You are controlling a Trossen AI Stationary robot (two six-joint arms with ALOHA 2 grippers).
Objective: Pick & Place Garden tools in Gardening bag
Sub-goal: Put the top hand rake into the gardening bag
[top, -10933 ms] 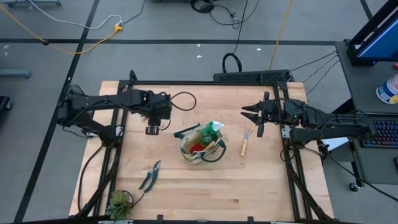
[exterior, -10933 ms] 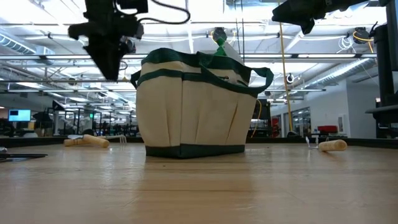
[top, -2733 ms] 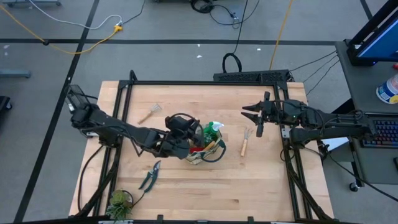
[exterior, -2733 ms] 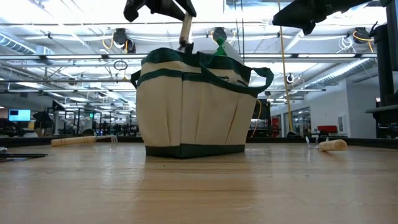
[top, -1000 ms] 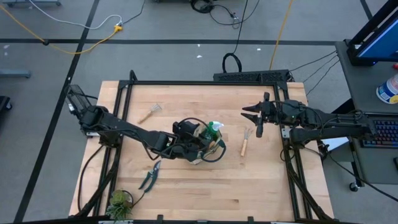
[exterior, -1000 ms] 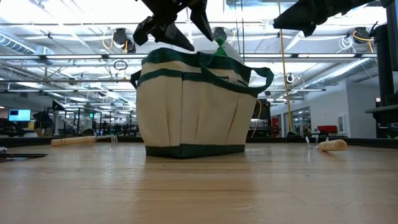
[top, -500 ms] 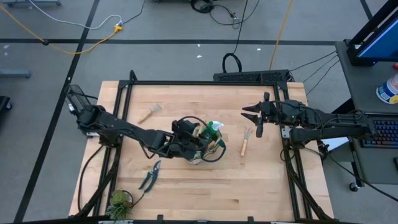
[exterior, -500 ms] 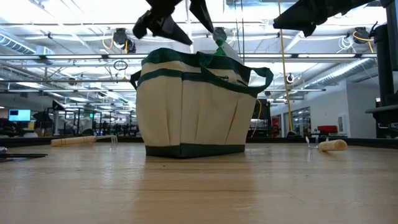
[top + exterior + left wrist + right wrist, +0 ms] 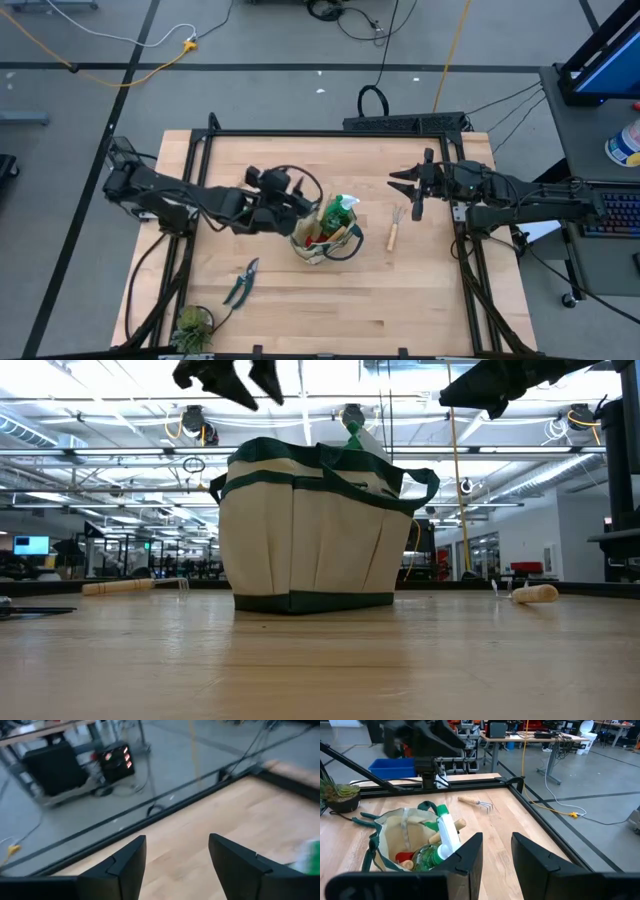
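- Your left end effector (image 9: 297,196) has pulled back from above the round beige canvas bag with green trim (image 9: 322,240). Its fingers are spread and hold nothing.
- This means, I judge, that one tool was just released; a wooden handle (image 9: 454,827) and the green spray bottle (image 9: 343,208) stand inside the bag.
- Still on the table (image 9: 330,300): dark-handled shears (image 9: 240,284), two wooden-handled rakes (image 9: 394,229) (image 9: 241,181).
- The right end effector (image 9: 412,185) waits, slightly apart and empty.

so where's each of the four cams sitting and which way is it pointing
High: overhead, straight down on the table; both arms, left gripper beside the gardening bag.
Low: table-top height, level toward the bag; grippers at top edge.
Left wrist: past its open fingers at bare table and floor.
Right wrist: past its parted fingers at the bag, the rake beyond.
Shared: bag and spray bottle in high, low, right wrist.
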